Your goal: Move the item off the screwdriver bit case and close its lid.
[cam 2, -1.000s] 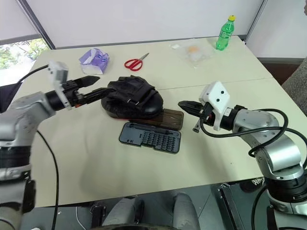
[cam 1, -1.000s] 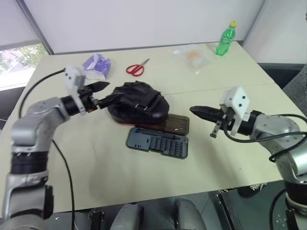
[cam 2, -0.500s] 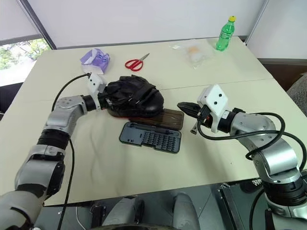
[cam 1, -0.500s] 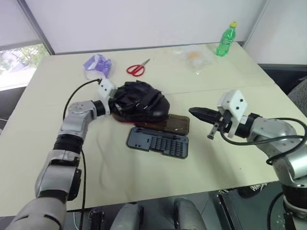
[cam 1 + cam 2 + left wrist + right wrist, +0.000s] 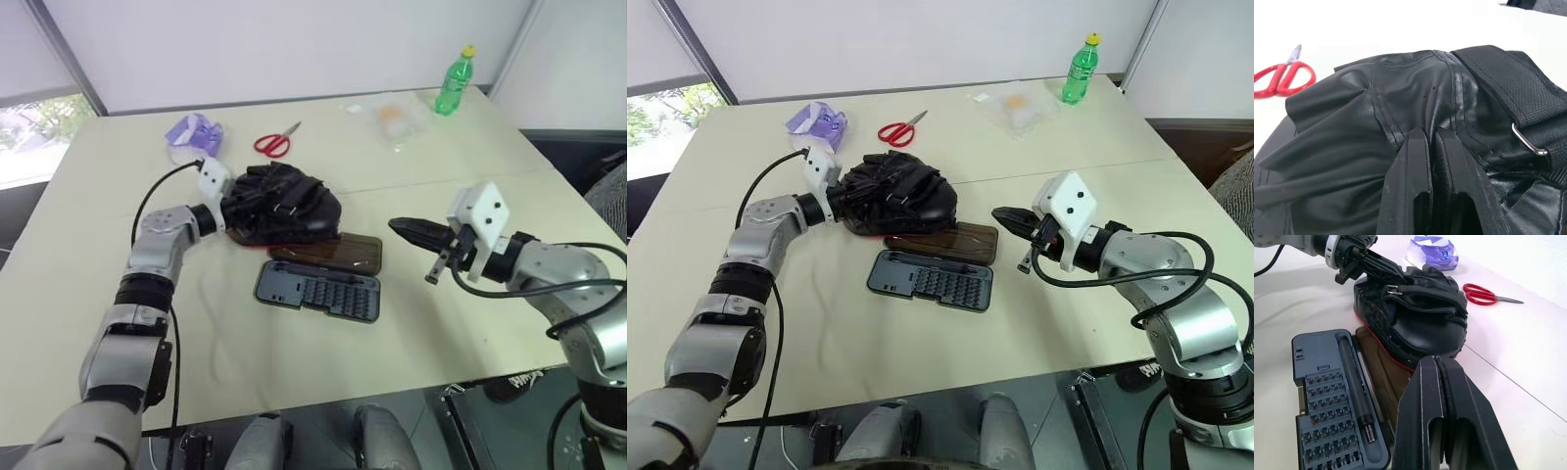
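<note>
Just left of the frame's centre, the boxing focus mitt lies on the cream table, its black padded bulk humped up with a strap and metal ring across the top and a thin red edge showing along its underside. Its lower right edge overlaps the upper left part of the smoky-brown lid, which lies flat and open on the table, most of its right half bare. Hinged along the lid's lower edge is the dark grey tray of the screwdriver bit case, face up, with rows of small bits and a long driver handle along its upper side.

At the mitt's left end, the left gripper has its two black fingers nearly together, pinching a fold of the mitt's black leather; wrinkles gather around the pinch in the wrist view. Its arm runs down toward the lower left of the frame.

Right of centre, the right gripper hangs above the table with its fingers pressed together and nothing between them, its tip pointing left toward the lid's right end but apart from it.

Toward the upper left, beyond the mitt, lie a purple tissue pack and red-handled scissors. Farther right along the top are a clear plastic bag and a green bottle with a yellow cap, standing upright.
</note>
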You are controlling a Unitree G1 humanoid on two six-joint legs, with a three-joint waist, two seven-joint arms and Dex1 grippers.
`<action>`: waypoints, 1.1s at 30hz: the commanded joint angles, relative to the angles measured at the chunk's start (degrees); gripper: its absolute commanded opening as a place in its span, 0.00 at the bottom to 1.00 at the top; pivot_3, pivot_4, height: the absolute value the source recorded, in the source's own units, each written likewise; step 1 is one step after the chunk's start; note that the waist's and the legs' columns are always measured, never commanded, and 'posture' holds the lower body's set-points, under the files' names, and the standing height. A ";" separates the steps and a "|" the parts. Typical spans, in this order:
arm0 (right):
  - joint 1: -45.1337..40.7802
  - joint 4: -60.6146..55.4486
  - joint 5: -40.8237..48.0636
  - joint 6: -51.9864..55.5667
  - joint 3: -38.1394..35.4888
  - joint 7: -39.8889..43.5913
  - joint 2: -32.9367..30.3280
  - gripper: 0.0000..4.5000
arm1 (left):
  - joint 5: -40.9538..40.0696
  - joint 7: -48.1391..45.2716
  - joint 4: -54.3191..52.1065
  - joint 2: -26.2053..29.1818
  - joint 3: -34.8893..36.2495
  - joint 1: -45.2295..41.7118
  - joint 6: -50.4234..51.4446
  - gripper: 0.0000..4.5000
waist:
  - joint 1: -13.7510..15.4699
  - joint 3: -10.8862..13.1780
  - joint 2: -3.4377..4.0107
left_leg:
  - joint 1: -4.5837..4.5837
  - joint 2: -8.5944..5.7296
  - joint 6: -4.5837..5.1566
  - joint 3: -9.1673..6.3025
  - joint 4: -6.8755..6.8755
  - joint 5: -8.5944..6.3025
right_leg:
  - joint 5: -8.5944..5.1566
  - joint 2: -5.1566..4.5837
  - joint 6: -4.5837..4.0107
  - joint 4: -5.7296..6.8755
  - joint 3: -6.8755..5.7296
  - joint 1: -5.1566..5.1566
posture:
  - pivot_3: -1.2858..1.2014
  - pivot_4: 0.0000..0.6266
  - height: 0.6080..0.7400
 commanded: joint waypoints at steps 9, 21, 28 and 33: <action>-3.02 0.78 -0.65 -1.78 1.09 1.12 0.75 0.00 | -2.52 26.49 -19.40 1.54 15.88 5.66 7.48 0.01 | -0.93 0.08 -0.13 | -0.23 0.07 -0.02 -0.01 -0.09 0.00 | 0.00 0.00 0.00 0.04 0.01 -0.37 | 0.52 0.24 1.00; -9.85 9.03 -2.87 -6.32 7.95 6.31 4.44 0.00 | 1.51 50.85 -22.39 11.92 37.17 17.15 9.55 0.01 | -0.68 0.10 -0.18 | -0.55 0.02 -0.06 0.01 -0.06 0.01 | 0.01 -0.08 0.00 0.04 0.00 -0.70 | 0.52 0.24 1.00; -10.43 9.67 -3.58 -6.83 8.69 6.81 6.00 0.00 | 1.39 49.53 -16.01 13.52 36.58 19.88 7.23 0.01 | 0.60 0.04 -0.38 | -0.70 -0.01 -0.08 -0.14 0.08 0.03 | 0.02 -0.10 -0.02 0.02 -0.09 -0.67 | 0.52 0.24 1.00; -9.04 7.96 -3.48 -5.95 8.21 5.89 6.36 0.00 | 0.95 48.23 -14.43 12.42 34.63 19.39 5.70 0.01 | 0.51 0.04 -0.38 | -0.73 0.00 -0.13 -0.19 0.08 0.05 | 0.03 -0.10 -0.04 0.03 -0.15 -0.69 | 0.52 0.24 1.00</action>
